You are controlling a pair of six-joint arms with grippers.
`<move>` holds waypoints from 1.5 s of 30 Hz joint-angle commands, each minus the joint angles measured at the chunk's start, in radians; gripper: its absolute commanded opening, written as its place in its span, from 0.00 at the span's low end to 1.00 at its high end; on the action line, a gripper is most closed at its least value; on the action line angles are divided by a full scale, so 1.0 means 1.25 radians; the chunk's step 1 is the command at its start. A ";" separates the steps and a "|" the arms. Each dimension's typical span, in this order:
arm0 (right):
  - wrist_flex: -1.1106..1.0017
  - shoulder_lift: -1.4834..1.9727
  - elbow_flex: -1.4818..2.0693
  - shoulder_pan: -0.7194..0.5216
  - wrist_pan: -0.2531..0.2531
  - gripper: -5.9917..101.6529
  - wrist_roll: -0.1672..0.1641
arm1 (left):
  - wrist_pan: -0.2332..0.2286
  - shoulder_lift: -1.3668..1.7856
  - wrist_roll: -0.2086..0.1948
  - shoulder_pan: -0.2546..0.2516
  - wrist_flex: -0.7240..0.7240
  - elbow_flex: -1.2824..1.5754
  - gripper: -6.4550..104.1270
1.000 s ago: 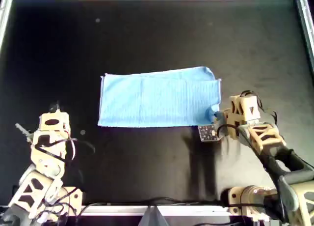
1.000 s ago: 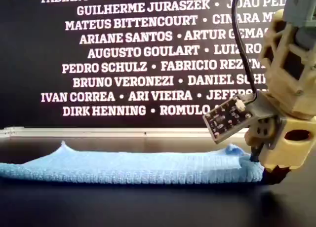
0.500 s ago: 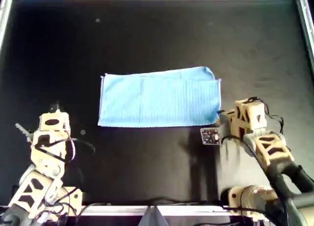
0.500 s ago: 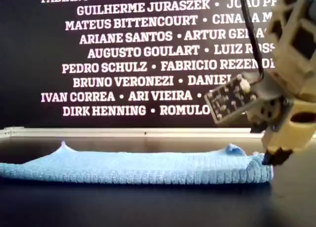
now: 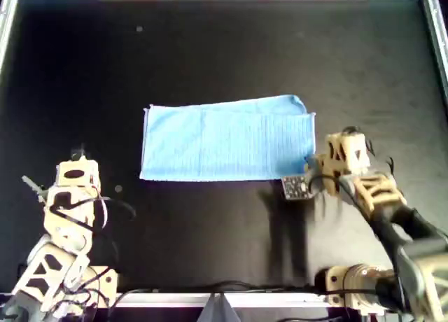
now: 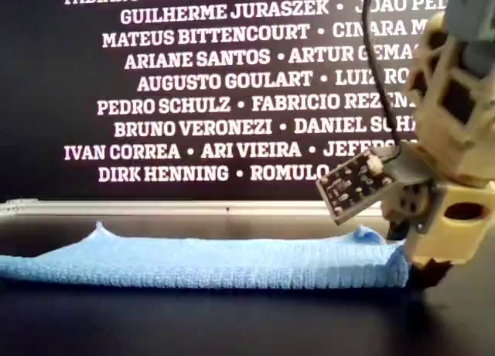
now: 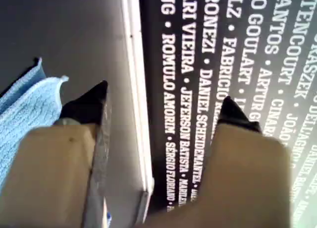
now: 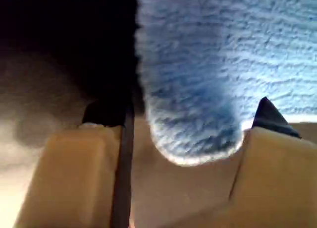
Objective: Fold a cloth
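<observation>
Blue cloth (image 5: 227, 141) lay flat overhead, its corner at my right gripper (image 5: 316, 169). Exterior view — soft, light, limp fabric. Left gripper (image 7: 161, 106) gaped, holding nothing. Right wrist view — jaws spread around the corner, not clamped; I'd pinch there.

One thin light blue woven fabric cloth (image 5: 225, 139) is lying on one black table surface (image 5: 224, 49). Two beige six-joint arms are showing in the overhead view, each carrying one gripper: the left gripper (image 7: 163, 104) and the right gripper (image 8: 188, 120). One small dark circuit board (image 6: 349, 187) is riding on the right arm.
</observation>
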 commanded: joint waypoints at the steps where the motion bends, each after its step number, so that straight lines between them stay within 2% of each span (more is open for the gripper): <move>1: -0.020 -0.045 -0.079 -0.002 -0.006 0.96 0.004 | -0.009 0.009 0.005 -0.002 -0.005 -0.010 0.76; 5: -0.020 -0.050 -0.061 -0.002 -0.006 0.92 0.004 | -0.009 0.009 0.005 -0.002 -0.005 -0.010 0.76; 8: -0.009 -0.050 -0.060 -0.002 -0.006 0.80 0.004 | -0.009 0.009 0.005 -0.002 -0.005 -0.010 0.76; 16: -0.010 -0.060 -0.091 -0.001 -0.007 0.11 0.004 | -0.009 0.009 0.005 -0.002 -0.005 -0.010 0.76; 18: -0.010 -0.064 -0.096 -0.002 -0.007 0.01 0.004 | -0.009 0.009 0.005 -0.002 -0.005 -0.010 0.76; 22: -0.010 -0.040 -0.125 0.009 -0.007 0.08 0.005 | -0.009 0.009 0.005 -0.002 -0.005 -0.010 0.76; 25: -0.010 -0.018 -0.194 0.052 -0.007 0.08 0.005 | -0.009 0.009 0.005 -0.006 -0.005 -0.010 0.76; 31: -0.020 -0.067 -0.421 0.242 0.001 0.07 0.005 | -0.009 0.009 0.005 -0.009 -0.005 -0.010 0.76; 36: -0.021 -0.234 -0.660 0.368 0.009 0.07 0.004 | -0.009 0.009 0.005 -0.004 -0.005 -0.010 0.76; 45: -0.021 -0.612 -1.133 0.482 0.009 0.07 0.004 | 0.002 0.009 0.004 -0.012 -0.005 -0.010 0.76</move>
